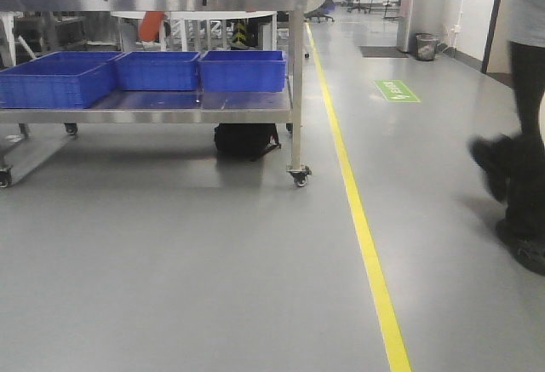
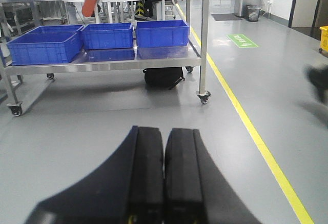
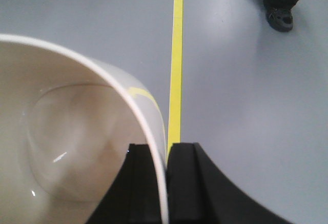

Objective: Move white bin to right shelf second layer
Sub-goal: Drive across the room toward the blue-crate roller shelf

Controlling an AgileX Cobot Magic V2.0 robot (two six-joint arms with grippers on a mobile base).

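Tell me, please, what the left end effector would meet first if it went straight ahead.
Probably the black bag under the steel cart, after bare floor, though depth is unclear.

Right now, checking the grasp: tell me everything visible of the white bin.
The glossy cream-white plastic bin looks empty: thin rim, smooth curved walls, rounded base, mouth facing the right wrist camera. The right end effector pinches its rim, one finger inside, one outside, above grey floor.
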